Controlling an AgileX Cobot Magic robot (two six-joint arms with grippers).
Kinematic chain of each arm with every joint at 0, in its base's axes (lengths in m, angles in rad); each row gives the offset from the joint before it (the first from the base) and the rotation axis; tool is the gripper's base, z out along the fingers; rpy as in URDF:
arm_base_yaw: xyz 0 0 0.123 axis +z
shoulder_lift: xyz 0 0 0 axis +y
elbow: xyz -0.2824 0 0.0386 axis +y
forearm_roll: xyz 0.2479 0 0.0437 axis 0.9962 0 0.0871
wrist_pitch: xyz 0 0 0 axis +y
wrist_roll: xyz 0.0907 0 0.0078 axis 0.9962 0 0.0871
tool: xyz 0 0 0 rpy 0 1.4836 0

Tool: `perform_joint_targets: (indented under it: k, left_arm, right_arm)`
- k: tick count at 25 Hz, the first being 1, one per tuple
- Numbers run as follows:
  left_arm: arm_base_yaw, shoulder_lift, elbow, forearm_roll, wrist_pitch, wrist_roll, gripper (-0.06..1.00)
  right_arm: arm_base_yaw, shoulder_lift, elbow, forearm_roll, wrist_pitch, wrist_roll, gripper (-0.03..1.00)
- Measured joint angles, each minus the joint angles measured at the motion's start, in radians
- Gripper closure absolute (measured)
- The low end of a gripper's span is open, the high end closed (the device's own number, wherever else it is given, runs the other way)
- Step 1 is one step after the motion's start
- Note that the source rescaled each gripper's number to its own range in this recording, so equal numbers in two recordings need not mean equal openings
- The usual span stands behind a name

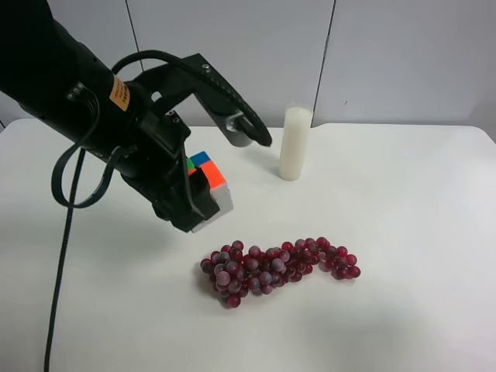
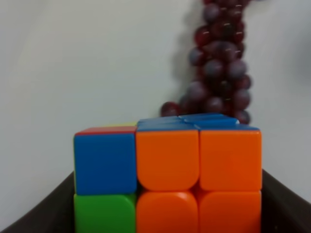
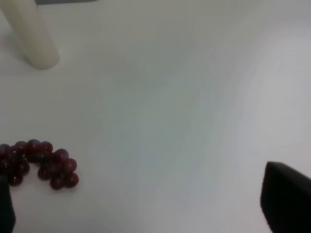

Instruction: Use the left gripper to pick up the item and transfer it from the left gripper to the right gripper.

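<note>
Bright, even light (soft shadows underneath); both wrist views blurred.

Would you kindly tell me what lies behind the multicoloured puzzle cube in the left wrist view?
Behind the multicoloured puzzle cube, white table and a bunch of dark red grapes show; whatever sits directly behind the cube is covered.

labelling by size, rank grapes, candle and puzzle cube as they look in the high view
1. grapes, clearly largest
2-3. candle and puzzle cube: unsure, the cube is partly hidden by black jaws and held nearer the camera
</note>
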Motion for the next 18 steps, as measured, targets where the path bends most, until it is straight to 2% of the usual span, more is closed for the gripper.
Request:
perform_joint_targets:
  k: [4,7,12,18]
  left_arm:
    - [-0.09,0.0,0.0,-0.001,-0.028,0.025,0.94]
    - [-0.124,0.0,0.0,-0.004,-0.07,0.03,0.94]
    - [-0.137,0.0,0.0,-0.035,-0.139,0.042,0.94]
    - [-0.137,0.0,0.0,-0.04,-0.148,0.062,0.94]
  right_arm:
    - [0.0,0.0,0.0,0.0,0.0,0.0,-0.03]
    - [0.0,0.0,0.0,0.0,0.0,0.0,-0.03]
    - [0.0,0.0,0.0,0.0,0.0,0.0,-0.03]
    - [0.0,0.0,0.0,0.0,0.0,0.0,-0.03]
